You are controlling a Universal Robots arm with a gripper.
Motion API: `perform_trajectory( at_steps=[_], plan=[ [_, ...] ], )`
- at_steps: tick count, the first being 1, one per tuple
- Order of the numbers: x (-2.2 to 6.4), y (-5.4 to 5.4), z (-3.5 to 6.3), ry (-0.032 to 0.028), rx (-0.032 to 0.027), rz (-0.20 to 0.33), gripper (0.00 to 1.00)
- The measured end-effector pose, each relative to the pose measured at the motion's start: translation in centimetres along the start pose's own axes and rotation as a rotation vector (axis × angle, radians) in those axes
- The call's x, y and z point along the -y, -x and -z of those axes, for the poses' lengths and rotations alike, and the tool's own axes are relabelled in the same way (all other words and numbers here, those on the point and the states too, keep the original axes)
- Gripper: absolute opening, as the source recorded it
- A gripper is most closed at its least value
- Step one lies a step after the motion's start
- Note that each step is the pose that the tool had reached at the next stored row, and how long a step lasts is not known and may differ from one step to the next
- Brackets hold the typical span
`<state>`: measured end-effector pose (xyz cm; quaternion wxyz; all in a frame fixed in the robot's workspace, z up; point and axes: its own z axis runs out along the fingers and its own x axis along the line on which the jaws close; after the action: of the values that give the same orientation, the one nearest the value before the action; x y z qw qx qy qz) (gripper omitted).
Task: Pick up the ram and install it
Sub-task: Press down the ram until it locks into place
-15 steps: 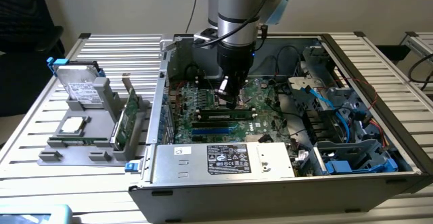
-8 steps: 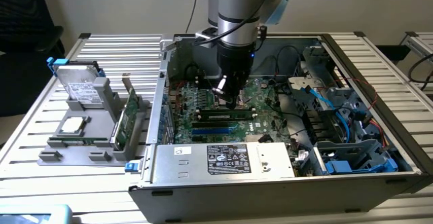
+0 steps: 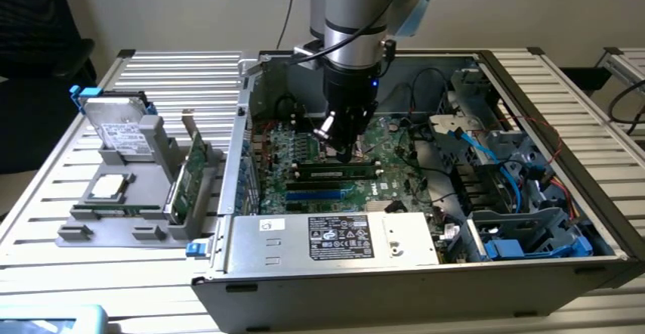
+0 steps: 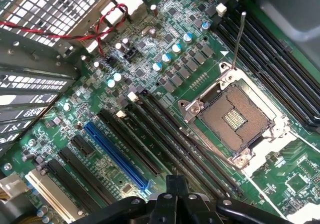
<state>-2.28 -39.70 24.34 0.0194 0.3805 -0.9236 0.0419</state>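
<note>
A ram stick (image 3: 337, 174), dark chips on green, sits along a motherboard slot with white clips at both ends. My gripper (image 3: 346, 153) hangs inside the open computer case (image 3: 424, 273), its tapered tip just above and behind that stick. The fingers look pressed together with nothing between them. In the wrist view the gripper (image 4: 176, 181) is over long black slots (image 4: 190, 149) beside the empty CPU socket (image 4: 232, 116). A second thin green strip (image 3: 116, 211) lies along the front of the grey holder (image 3: 75, 234) outside the case.
The holder also carries a silver hard drive (image 3: 121, 134), a CPU chip (image 3: 109, 187) and an upright green expansion card (image 3: 189, 175). The power supply (image 3: 337, 237) closes the case's near side. Blue and black cables (image 3: 484, 153) crowd the exterior view's right. A blue slot (image 4: 117, 156) lies by the rear grille.
</note>
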Motion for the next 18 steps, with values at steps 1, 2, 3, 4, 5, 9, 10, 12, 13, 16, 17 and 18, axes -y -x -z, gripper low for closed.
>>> perform_trajectory(
  at_steps=[1,2,3,4,5,9,10,12,13,16,17,18],
  plan=[
    [0.0,0.0,-0.01,-0.0004,0.0006,-0.013,0.11],
    [-0.01,0.0,-0.01,-0.0008,0.0012,-0.025,0.11],
    [0.0,0.0,-0.01,-0.0013,0.0017,-0.037,0.11],
    [-0.01,0.0,-0.01,-0.0019,0.0024,-0.048,0.11],
    [-0.01,-0.01,-0.01,-0.0026,0.0031,-0.06,0.11],
    [-0.01,-0.01,-0.02,-0.0063,0.0071,-0.108,0.11],
    [0.0,0.0,-0.02,-0.0073,0.0082,-0.12,0.11],
    [0.0,0.0,-0.03,-0.0089,0.01,-0.143,0.11],
    [-0.01,0.0,-0.03,-0.0097,0.0108,-0.155,0.11],
    [-0.01,-0.01,-0.04,-0.0119,0.0132,-0.191,0.11],
    [-0.01,-0.01,-0.04,-0.0126,0.014,-0.203,0.11],
    [-0.01,-0.01,-0.04,-0.0134,0.0147,-0.215,0.11]
  ],
)
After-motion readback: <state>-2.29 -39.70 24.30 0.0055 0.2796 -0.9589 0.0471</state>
